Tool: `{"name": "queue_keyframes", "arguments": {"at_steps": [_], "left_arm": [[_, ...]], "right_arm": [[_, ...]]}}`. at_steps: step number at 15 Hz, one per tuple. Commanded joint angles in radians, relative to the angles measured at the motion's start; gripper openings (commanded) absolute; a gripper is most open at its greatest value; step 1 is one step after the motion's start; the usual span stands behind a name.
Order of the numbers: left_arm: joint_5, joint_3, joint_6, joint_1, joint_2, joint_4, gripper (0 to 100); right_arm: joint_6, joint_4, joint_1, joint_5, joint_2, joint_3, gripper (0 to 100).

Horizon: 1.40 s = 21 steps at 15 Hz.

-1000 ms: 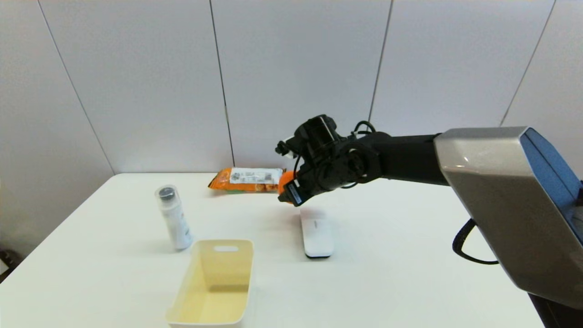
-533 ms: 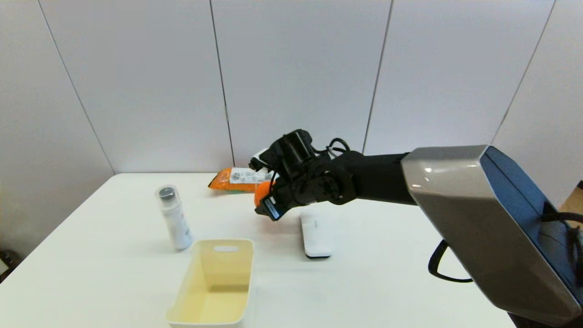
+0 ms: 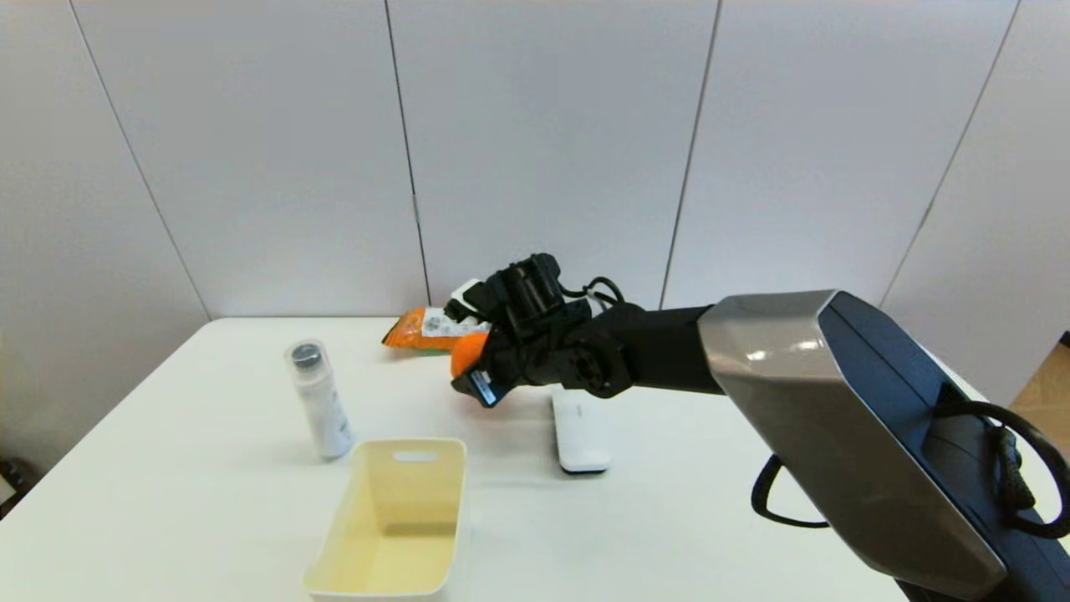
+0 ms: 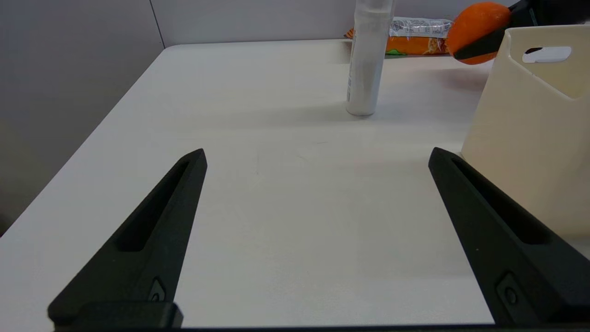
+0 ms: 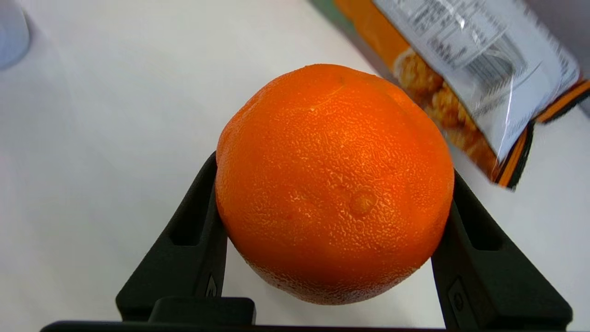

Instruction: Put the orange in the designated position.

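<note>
The right gripper [image 5: 335, 258], its black fingers pinching the round, dimpled bright-orange fruit [image 5: 335, 184], is carrying it above the white tabletop [image 3: 685, 502] near the flat orange snack packet [image 3: 415, 330], needing a slow, level descent before letting go.

**Hidden and cut-off parts**

In the head view, the black right gripper [image 3: 472, 380] covers most of the round bright-orange fruit [image 3: 465, 354] and the right end of the flat orange snack packet [image 3: 418, 331]. In the left wrist view, the tall white plastic bottle [image 4: 366, 64] loses its cap at the top edge, and the cream plastic bin [image 4: 534, 124] runs off the right edge.
</note>
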Motion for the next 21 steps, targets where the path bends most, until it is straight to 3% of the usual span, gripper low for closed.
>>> {"name": "queue_keyframes", "arguments": {"at_steps": [1,7,11,14,21], "left_arm": [[0.0,0.0,0.0,0.0,0.0,0.0,100],[0.0,0.0,0.0,0.0,0.0,0.0,100],[0.0,0.0,0.0,0.0,0.0,0.0,100],[0.0,0.0,0.0,0.0,0.0,0.0,100],[0.0,0.0,0.0,0.0,0.0,0.0,100]], "right_arm": [[-0.001,-0.09,0.015,0.005,0.018,0.0,0],[0.002,-0.341,0.053,0.006,0.066,-0.002,0],[0.003,-0.444,0.07,0.023,0.094,-0.002,0],[0.0,-0.468,0.072,0.066,0.112,-0.002,0],[0.0,-0.468,0.092,0.069,0.136,-0.003,0]]}}
